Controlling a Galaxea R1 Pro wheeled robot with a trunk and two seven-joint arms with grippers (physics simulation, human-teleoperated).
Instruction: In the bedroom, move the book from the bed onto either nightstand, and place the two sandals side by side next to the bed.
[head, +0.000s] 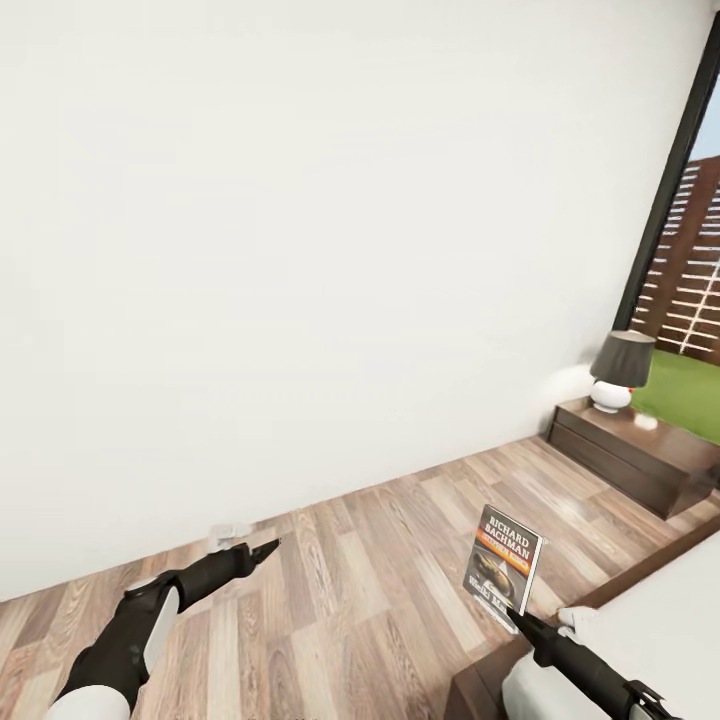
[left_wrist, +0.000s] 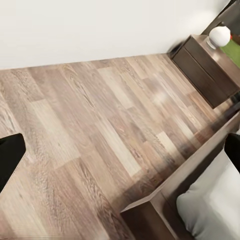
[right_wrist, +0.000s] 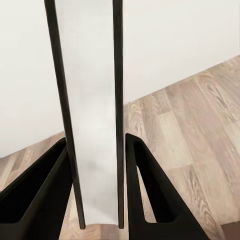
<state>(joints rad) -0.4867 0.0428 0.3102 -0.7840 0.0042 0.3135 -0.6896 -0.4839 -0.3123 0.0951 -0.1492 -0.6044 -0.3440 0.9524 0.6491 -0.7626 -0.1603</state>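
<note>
- Nearest, head view: bed (head: 670, 640) corner at lower right, pale mattress on dark-brown base; also in left wrist view (left_wrist: 210, 210).
- Right hand (head: 515, 612) over bed's edge, clamped on the book (head: 505, 572) at its bottom edge. Right wrist view confirms: both fingers (right_wrist: 145, 190) pressed against covers, pale page block (right_wrist: 92, 110) running straight out between them.
- Book in the air, upright, cover w/ "Richard Bachman" lettering + orange band facing the head cam; hangs over the floor (head: 350, 580) just beside bed base. Long axis roughly vertical, continuing the line of the fingers.
- Left hand (head: 268, 547) farther left, over bare planks, carrying nothing. Tips look close together in head view, but a dark finger (left_wrist: 10, 155) sits at each side edge of left wrist view, so spread = can't tell for sure.
- Farther off: nightstand (head: 640, 455) against the wall at right, beyond bed, well apart from book. Lamp (head: 620, 370) w/ dark shade + white base on its near-wall end; rest of glossy top bare.
- Key relation: nightstand lies ahead and to the right of right hand, i.e. on the holding arm's side; left arm much farther from it. Likely needs carrying fwd-right, then tipping book flat onto free part of top, clear of lamp.
- Farthest: black window frame (head: 670, 180) and slatted fence (head: 695, 270) behind nightstand.
- Book step judged about halfway: lifted, not yet set down.
</note>
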